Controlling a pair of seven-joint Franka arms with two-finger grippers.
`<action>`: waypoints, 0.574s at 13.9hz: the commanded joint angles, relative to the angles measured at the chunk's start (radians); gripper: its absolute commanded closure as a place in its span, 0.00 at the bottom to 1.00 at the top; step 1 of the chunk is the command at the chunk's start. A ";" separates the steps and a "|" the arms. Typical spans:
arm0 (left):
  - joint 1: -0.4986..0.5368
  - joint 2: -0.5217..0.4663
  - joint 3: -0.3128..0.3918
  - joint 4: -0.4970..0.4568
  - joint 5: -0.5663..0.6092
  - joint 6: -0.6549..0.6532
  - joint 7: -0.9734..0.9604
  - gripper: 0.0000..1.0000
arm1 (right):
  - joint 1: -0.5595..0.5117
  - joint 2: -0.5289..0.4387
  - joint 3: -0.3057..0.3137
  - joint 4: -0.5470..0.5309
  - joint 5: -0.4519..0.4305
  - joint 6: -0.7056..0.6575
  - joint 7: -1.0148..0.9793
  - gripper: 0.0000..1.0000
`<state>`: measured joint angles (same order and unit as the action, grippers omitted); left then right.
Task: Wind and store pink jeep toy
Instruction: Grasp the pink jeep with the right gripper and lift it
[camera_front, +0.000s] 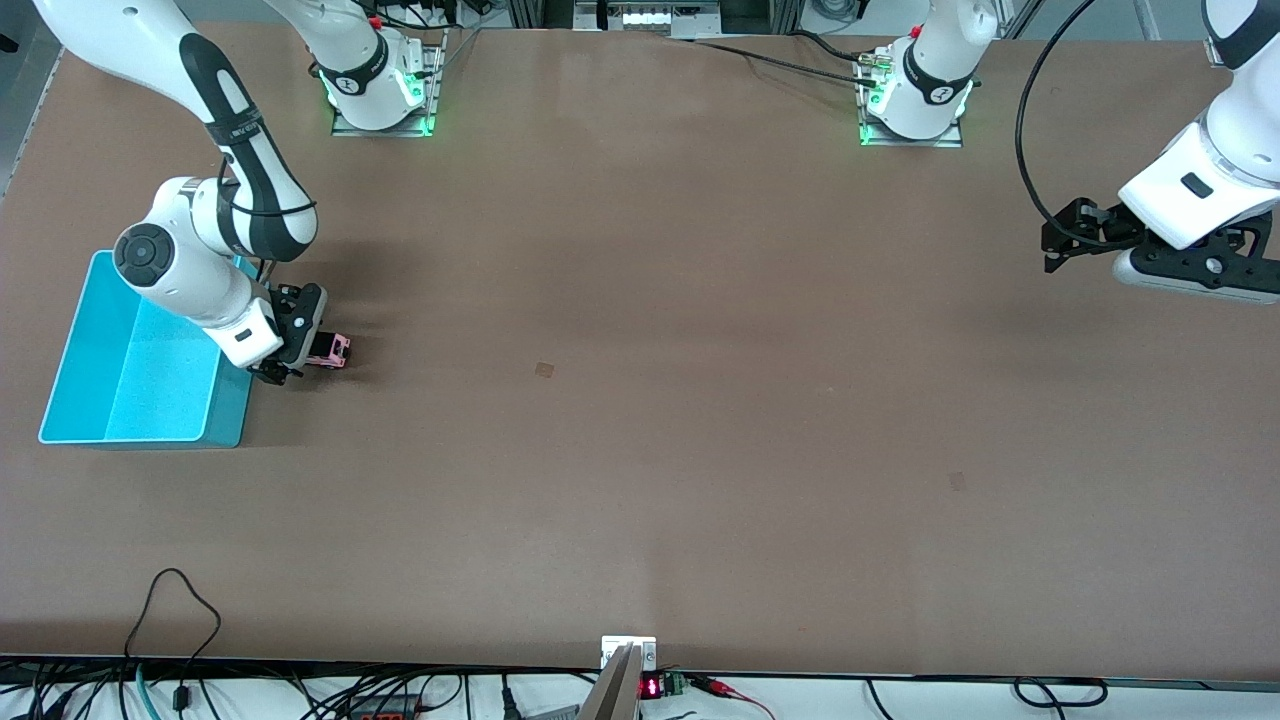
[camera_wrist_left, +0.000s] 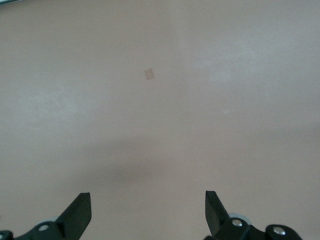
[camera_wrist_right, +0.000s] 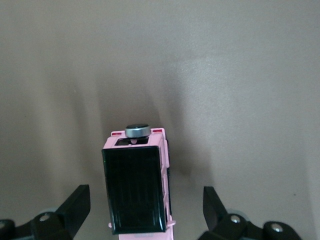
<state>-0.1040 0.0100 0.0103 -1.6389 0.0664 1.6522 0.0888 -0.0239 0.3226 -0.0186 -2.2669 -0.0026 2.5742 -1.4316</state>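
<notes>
The right gripper's fingers (camera_wrist_right: 75, 205) stand wide apart, one on each side of the jeep (camera_wrist_right: 137, 187), with a clear gap between each finger and the toy's flanks; nothing is gripped. In the right wrist view the jeep shows its black ribbed roof panel, pink body edges and a round grey-rimmed disc at one end. The right gripper (camera_front: 300, 345) sits low at the jeep (camera_front: 333, 350), which rests upright on the surface (camera_front: 640, 400) just beside the bin (camera_front: 135, 370), toward the right arm's end of the surface. Whether the jeep touches the bin wall cannot be told, as the gripper body covers the space between them in the front view. The bin is turquoise, open-topped and rectangular, and much larger than the jeep; the part of its interior not covered by the right arm shows only bare floor. The left gripper's fingers (camera_wrist_left: 77, 212) are likewise spread wide and hold nothing; the left wrist view shows only bare surface and a small square tan mark (camera_wrist_left: 149, 74) between and past them. The left gripper (camera_front: 1075, 235) hangs in the air over the left arm's end of the surface, well apart from the jeep and bin, and that arm waits.
</notes>
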 joint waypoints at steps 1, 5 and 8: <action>0.006 0.008 -0.001 0.030 0.001 -0.012 0.025 0.00 | -0.027 -0.007 0.012 -0.023 0.007 0.021 -0.026 0.02; 0.006 0.021 0.000 0.050 0.006 -0.012 0.025 0.00 | -0.028 0.000 0.012 -0.023 0.007 0.015 -0.027 0.59; 0.024 0.018 0.000 0.050 0.006 -0.020 0.023 0.00 | -0.030 -0.005 0.012 -0.022 0.007 0.008 -0.026 1.00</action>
<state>-0.0992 0.0137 0.0114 -1.6218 0.0664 1.6523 0.0892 -0.0366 0.3217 -0.0186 -2.2783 -0.0025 2.5760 -1.4331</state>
